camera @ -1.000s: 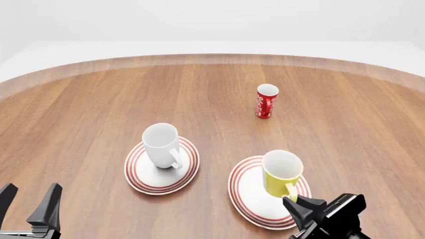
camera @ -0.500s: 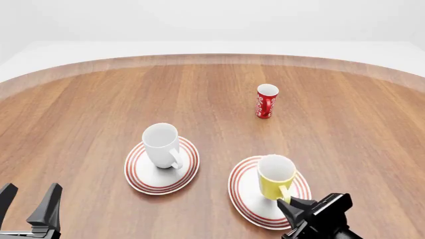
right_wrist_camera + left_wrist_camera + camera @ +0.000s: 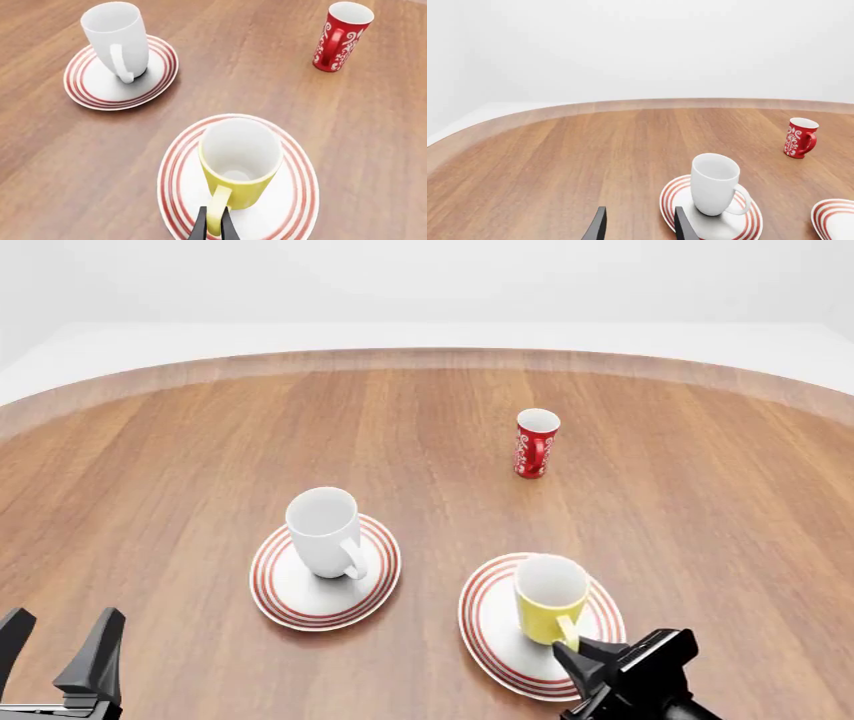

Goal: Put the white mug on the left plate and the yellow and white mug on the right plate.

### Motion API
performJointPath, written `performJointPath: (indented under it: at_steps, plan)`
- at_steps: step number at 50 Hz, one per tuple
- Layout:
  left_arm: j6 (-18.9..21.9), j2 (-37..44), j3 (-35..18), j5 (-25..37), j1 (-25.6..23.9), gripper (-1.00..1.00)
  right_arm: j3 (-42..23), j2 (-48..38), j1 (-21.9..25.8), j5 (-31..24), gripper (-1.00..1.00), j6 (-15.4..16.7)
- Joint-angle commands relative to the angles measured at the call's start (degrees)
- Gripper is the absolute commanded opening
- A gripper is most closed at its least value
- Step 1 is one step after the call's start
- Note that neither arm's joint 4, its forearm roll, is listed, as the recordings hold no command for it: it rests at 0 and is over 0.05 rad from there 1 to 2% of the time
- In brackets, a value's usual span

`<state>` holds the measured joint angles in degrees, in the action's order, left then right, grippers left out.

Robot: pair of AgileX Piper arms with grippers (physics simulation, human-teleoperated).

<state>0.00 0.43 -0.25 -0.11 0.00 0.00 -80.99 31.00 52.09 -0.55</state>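
The white mug (image 3: 324, 528) stands upright on the left plate (image 3: 283, 601), handle toward me; it also shows in the left wrist view (image 3: 714, 182) and the right wrist view (image 3: 117, 40). The yellow and white mug (image 3: 551, 598) sits upright on the right plate (image 3: 489, 640). My right gripper (image 3: 585, 652) is shut on its yellow handle (image 3: 217, 212), with a fingertip on each side in the right wrist view (image 3: 213, 231). My left gripper (image 3: 60, 645) is open and empty at the near left, well short of the left plate (image 3: 670, 195).
A red-and-white cup (image 3: 535, 443) stands alone farther back, right of centre; it also shows in the right wrist view (image 3: 340, 37) and the left wrist view (image 3: 799, 138). The round wooden table's far edge (image 3: 427, 358) curves behind it.
The right gripper has come down and slightly left with the yellow mug, which was raised and tilted and now sits lower on the right plate. The left arm and white mug have not moved.
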Motion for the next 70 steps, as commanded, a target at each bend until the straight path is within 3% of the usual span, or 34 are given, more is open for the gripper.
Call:
performJointPath:
  at_steps: [1,10,11,26,48,55,59,70]
  plan:
    - [0.0,0.0,0.0,0.0,0.0,1.00,0.0,-1.0,-0.1,0.9,-1.00,-0.1]
    - [0.0,0.0,0.0,0.0,0.0,1.00,0.0,-0.8,-0.2,0.5,-1.00,-0.7]
    - [0.0,0.0,0.0,0.0,0.0,1.00,0.0,-0.7,-0.4,0.5,1.00,-0.6]
    - [0.0,0.0,0.0,0.0,0.0,1.00,0.0,7.9,-0.6,-7.7,1.00,-0.7]
    - [0.0,0.0,0.0,0.0,0.0,1.00,0.0,24.3,-1.8,-23.5,1.00,0.1]
    - [0.0,0.0,0.0,0.0,0.0,1.00,0.0,32.7,-2.7,-30.8,1.00,0.8]
    - [0.0,0.0,0.0,0.0,0.0,1.00,0.0,32.0,-3.2,-29.6,1.00,1.3]
    - [0.0,0.0,0.0,0.0,0.0,1.00,0.0,44.3,-4.8,-39.8,1.00,1.9]
